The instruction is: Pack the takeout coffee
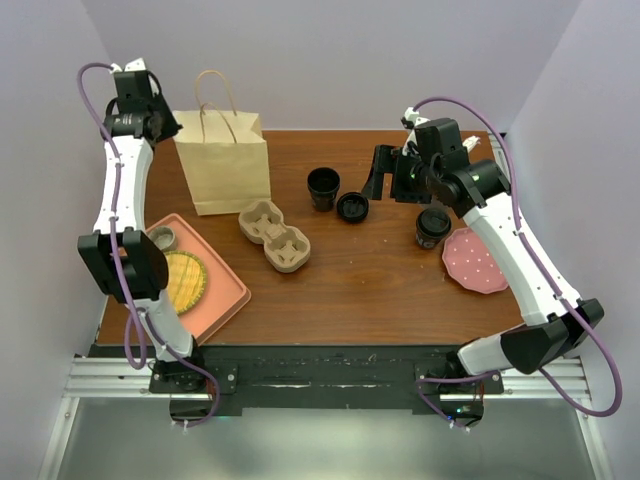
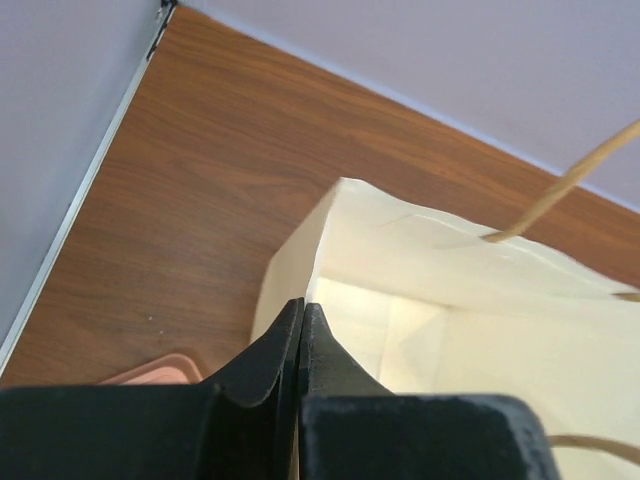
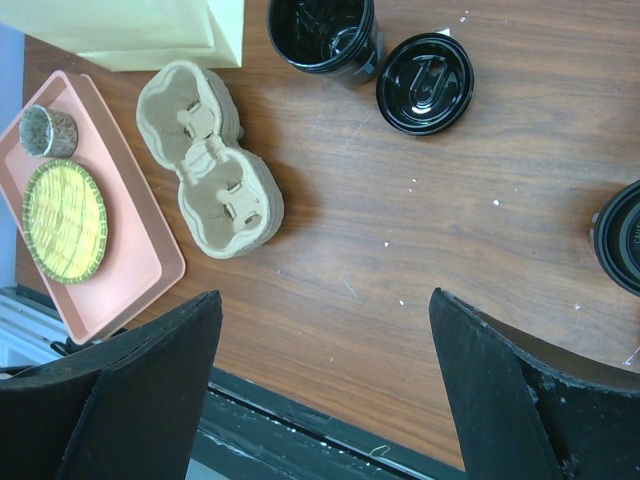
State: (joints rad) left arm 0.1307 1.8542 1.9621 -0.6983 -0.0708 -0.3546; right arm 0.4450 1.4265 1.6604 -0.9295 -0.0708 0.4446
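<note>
Flanking brown wooden table (image 1: pixel 380 290), pale lavender walls (image 1: pixel 330 60)

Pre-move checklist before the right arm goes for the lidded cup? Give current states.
1. Left gripper shut at the rim of the brown paper bag: ok. Paper actually pinched: cannot tell.
2. Bag upright, mouth open: ok.
3. Right gripper open: ok.
4. Small black lidded takeout cup upright, lid on: ok.
5. Right gripper centred over that cup: not ok; the cup lies outside its right finger.
6. Route to the bag clear: not ok; lidless black cup and loose black plastic lid stand between, so probably lift above them.
</note>
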